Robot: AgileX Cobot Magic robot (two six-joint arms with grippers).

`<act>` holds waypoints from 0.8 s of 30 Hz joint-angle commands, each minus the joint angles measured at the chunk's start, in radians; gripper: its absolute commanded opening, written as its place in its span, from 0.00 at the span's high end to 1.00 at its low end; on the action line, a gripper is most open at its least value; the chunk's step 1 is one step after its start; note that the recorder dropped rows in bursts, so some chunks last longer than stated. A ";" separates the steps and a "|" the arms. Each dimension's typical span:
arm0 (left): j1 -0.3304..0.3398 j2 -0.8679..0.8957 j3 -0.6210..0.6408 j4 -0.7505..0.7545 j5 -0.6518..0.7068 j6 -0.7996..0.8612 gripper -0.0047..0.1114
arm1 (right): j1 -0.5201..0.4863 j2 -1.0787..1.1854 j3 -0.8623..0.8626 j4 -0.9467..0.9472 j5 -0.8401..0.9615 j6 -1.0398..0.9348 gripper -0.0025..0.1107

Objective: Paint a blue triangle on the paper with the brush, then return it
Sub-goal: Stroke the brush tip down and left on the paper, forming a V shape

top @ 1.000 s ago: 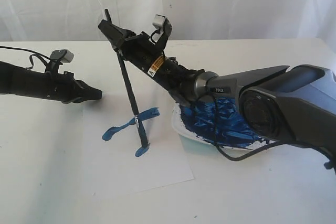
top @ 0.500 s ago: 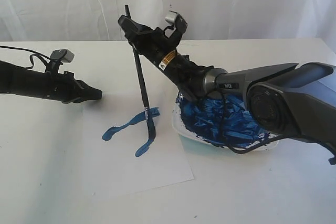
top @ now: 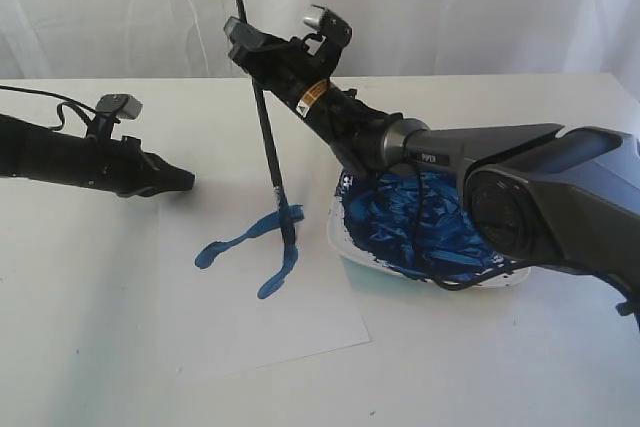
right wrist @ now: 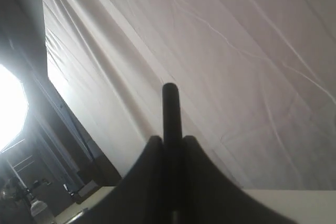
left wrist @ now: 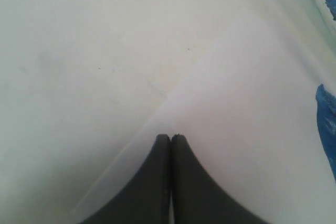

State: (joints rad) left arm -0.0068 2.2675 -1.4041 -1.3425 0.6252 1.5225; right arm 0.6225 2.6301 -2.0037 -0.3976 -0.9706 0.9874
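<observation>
Okay: right gripper [top: 240, 37] fingers pinch the brush [top: 265, 132] near its top, with the handle end poking out past them. The brush stands nearly upright, tip down on the paper [top: 270, 327] at the blue triangle [top: 245, 239], which has two strokes painted and the third side open. The paint dish [top: 345, 247] sits just beside the paper. Left gripper [top: 186, 180] fingers are pressed together, holding nothing, over the paper's edge.

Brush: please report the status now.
Right gripper shut on brush, tip on paper. Left gripper shut, empty. Blue triangle unfinished, two strokes only. Nothing in the way.
</observation>
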 commanded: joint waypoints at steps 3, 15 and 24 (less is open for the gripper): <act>0.005 0.025 0.018 0.121 -0.066 -0.004 0.96 | -0.006 0.006 -0.039 0.012 0.077 -0.047 0.98; 0.005 0.025 0.018 0.125 -0.052 -0.004 0.96 | -0.008 0.090 -0.168 0.091 0.133 -0.115 0.98; 0.005 0.025 0.018 0.125 -0.052 -0.004 0.96 | -0.036 0.095 -0.234 0.091 0.163 -0.151 0.98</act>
State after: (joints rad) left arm -0.0068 2.2657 -1.4041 -1.3355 0.6252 1.5225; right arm 0.6066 2.7233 -2.2169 -0.3037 -0.8162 0.8563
